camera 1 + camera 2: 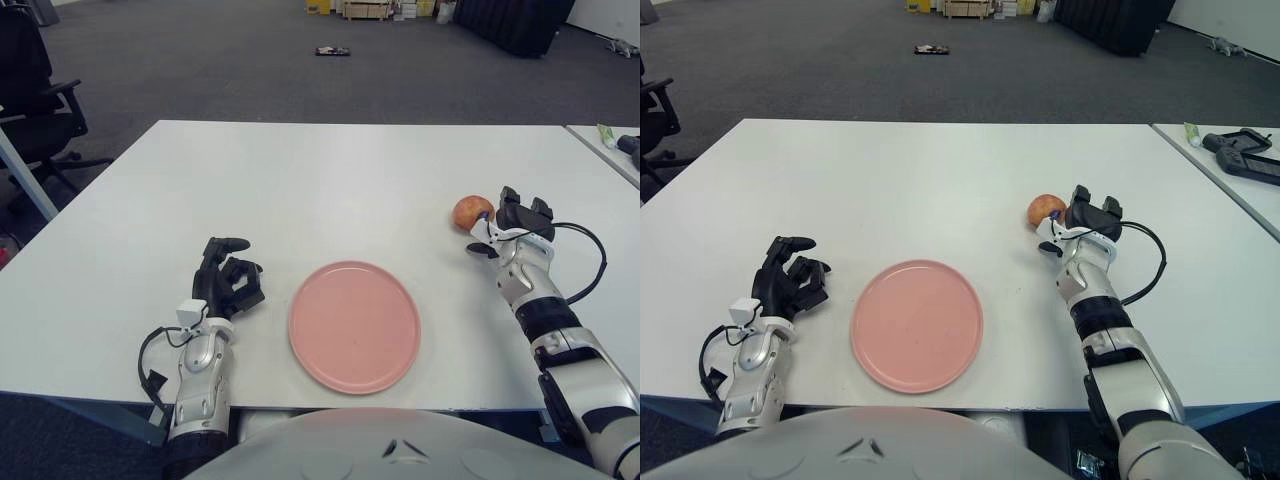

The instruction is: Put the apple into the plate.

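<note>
An orange-red apple (468,211) lies on the white table (300,180), right of centre. My right hand (508,222) is pressed up against the apple's right side, its fingers spread above and its thumb low in front, not closed round the fruit. The hand hides part of the apple. A pink plate (354,325) sits bare near the front edge, left of and nearer than the apple. My left hand (228,280) shows just left of the plate, fingers curled and holding nothing.
A second table at the far right carries a green tube (603,131) and a dark device (1245,155). A black office chair (30,90) stands off the table's left side. A cable (592,265) loops beside my right wrist.
</note>
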Controlling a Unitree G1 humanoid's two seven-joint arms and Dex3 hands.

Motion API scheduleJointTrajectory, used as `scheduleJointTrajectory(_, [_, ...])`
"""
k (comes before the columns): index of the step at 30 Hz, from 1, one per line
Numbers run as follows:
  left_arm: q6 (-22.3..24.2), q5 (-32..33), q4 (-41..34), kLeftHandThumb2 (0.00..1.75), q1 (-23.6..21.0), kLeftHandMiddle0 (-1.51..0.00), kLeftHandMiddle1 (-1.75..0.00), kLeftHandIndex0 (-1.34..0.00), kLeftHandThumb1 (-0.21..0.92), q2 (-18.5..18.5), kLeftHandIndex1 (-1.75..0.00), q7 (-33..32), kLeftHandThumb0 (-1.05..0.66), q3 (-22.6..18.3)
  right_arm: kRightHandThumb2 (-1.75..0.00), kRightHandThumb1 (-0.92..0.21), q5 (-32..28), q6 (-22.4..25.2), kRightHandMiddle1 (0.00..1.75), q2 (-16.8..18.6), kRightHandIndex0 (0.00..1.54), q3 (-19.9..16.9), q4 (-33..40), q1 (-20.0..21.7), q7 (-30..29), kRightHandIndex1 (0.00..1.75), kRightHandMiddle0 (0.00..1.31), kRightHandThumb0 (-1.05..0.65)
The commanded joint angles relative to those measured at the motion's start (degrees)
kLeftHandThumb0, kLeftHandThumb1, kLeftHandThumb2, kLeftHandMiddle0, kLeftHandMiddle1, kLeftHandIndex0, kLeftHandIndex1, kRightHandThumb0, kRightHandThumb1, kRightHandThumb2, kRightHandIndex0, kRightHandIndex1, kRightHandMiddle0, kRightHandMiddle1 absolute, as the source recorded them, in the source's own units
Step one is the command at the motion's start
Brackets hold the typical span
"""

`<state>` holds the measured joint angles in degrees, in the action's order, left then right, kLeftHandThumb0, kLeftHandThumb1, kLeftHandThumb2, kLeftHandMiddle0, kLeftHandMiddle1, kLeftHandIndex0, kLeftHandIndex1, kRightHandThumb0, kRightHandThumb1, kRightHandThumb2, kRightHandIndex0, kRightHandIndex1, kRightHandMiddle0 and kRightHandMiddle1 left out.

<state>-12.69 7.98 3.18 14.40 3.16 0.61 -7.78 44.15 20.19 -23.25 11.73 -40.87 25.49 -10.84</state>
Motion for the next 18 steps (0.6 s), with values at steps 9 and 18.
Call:
scheduleJointTrajectory(9, [-0.48,0.35,1.09,1.42,-0.1,-0.66,-1.75,-0.43,0.25,-0.1,-1.75,0.72,-0.01,0.13,-0.55,-0.53,-3.63,-6.38,0.0,0.51,0.0,2.22,-16.45,9.9,-5.22,0.0,0.0,-0.81])
scheduleJointTrajectory(18, [-0.25,0.29,0.83,1.4,0.23,-0.65,-1.75,-0.42,0.26,0.06,-1.75,0.22,-0.01,-0.18,-0.83,-0.45,-7.75,-11.34,0.0,1.5,0.01,1.88,-25.12,13.46,-10.28,0.0,0.0,-0.68])
